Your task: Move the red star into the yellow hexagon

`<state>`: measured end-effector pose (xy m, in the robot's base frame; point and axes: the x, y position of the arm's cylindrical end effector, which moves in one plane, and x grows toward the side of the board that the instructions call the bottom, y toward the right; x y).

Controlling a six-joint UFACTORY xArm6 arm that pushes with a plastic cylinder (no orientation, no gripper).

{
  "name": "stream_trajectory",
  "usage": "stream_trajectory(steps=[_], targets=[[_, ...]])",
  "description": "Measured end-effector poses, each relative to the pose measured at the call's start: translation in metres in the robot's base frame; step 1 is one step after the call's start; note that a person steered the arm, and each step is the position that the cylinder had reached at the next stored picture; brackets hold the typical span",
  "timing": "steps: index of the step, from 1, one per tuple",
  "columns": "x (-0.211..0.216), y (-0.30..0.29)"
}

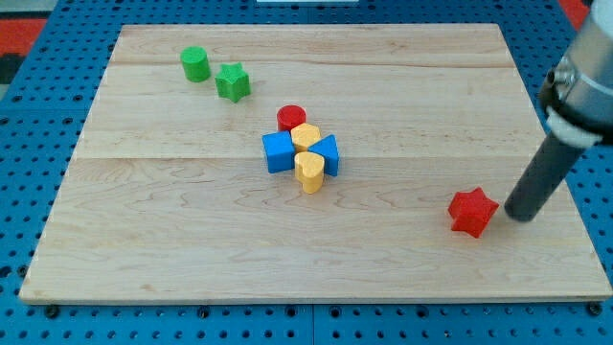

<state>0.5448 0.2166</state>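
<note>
The red star (472, 212) lies at the view's lower right of the wooden board. The yellow hexagon (306, 136) sits in a tight cluster near the board's middle, just below a red cylinder (291, 118). My tip (518, 216) is on the board right of the red star, a small gap from its right edge. The dark rod rises up and to the right from the tip.
The cluster also holds a blue cube (279, 151), a blue triangular block (328, 153) and a yellow heart (309, 172). A green cylinder (195, 64) and a green star (232, 82) lie at the upper left. The board's right edge (575, 201) is close to my tip.
</note>
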Motion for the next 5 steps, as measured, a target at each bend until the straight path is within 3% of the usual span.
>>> stream_trajectory(steps=[1, 2, 4, 5], targets=[[0.020, -0.040], [-0.001, -0.087], [-0.003, -0.033], [-0.027, -0.025]])
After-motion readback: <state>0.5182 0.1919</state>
